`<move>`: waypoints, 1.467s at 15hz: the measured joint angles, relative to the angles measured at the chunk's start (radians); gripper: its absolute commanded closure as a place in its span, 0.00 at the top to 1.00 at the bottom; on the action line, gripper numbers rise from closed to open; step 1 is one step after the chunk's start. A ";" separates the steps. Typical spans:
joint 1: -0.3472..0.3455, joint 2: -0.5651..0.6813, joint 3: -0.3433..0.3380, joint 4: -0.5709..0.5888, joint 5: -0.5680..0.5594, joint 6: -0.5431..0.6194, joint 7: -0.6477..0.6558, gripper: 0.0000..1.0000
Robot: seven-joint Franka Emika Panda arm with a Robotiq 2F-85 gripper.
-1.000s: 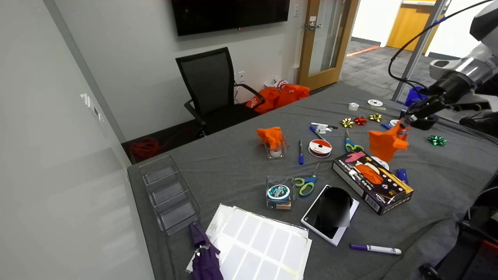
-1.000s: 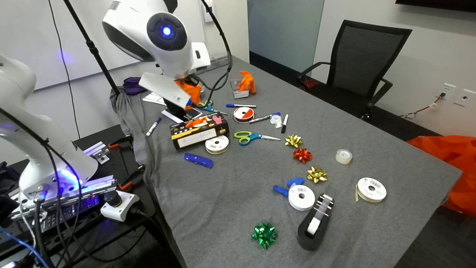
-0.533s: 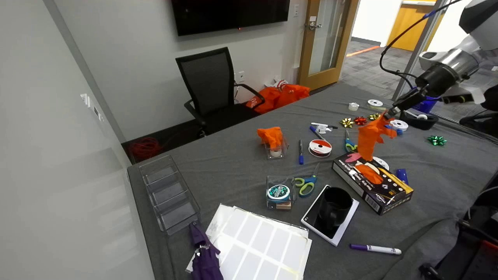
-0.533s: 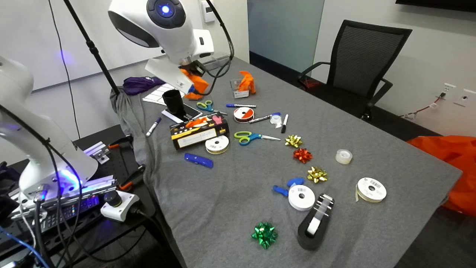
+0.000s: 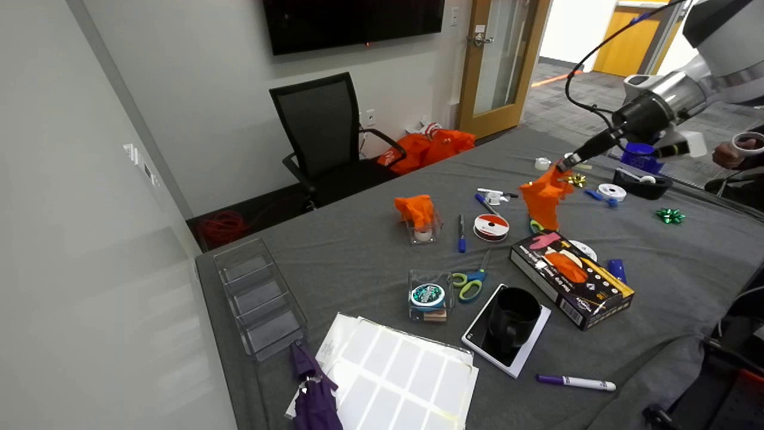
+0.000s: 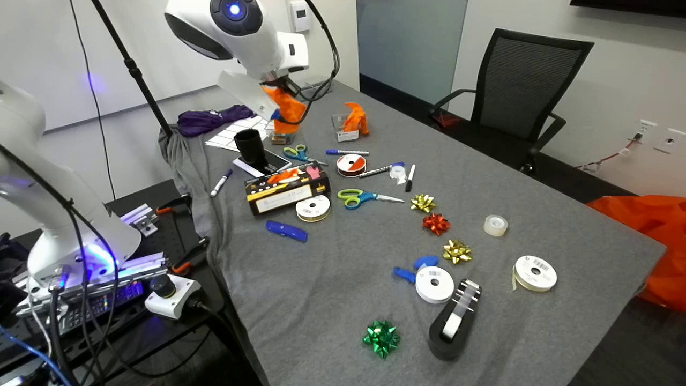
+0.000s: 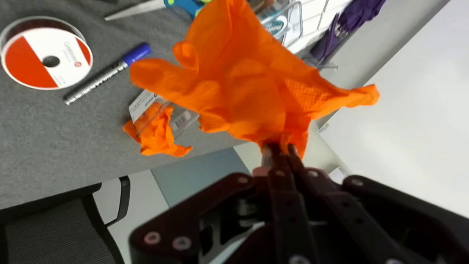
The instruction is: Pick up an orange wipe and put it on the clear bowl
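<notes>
The nearest risk is judged to lie at the pincer (image 7: 281, 149): only a small gathered edge of the orange glove (image 7: 245, 91), taken to be the task's wipe, is gripped, so it could be let slip in a sharp swing. The jaws are closed to almost no gap, and nothing but the glove is held. It is hung above the desk (image 5: 358, 257); by its loose end the red-and-white spool (image 5: 491, 226) could be dragged if the load were carried too low. Farther off, a second orange glove (image 5: 416, 209) is draped over an edge of the clear box (image 6: 347, 136) and could be knocked out by a low release. With no true bowl made out and a second clear box (image 5: 425, 277) also present, the wrong target might be chosen.
</notes>
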 measured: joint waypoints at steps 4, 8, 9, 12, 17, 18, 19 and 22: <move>0.088 0.061 0.089 0.068 0.245 0.191 0.074 0.00; 0.147 0.180 0.150 0.195 0.427 0.405 0.111 0.00; 0.158 0.216 0.156 0.232 0.459 0.454 0.117 0.00; 0.179 0.331 0.160 0.351 0.511 0.575 0.154 0.00; 0.193 0.497 0.161 0.501 0.507 0.635 0.247 0.00; 0.199 0.520 0.161 0.518 0.507 0.635 0.264 0.00; 0.205 0.539 0.162 0.529 0.507 0.635 0.274 0.00; 0.221 0.577 0.174 0.536 0.515 0.631 0.284 0.00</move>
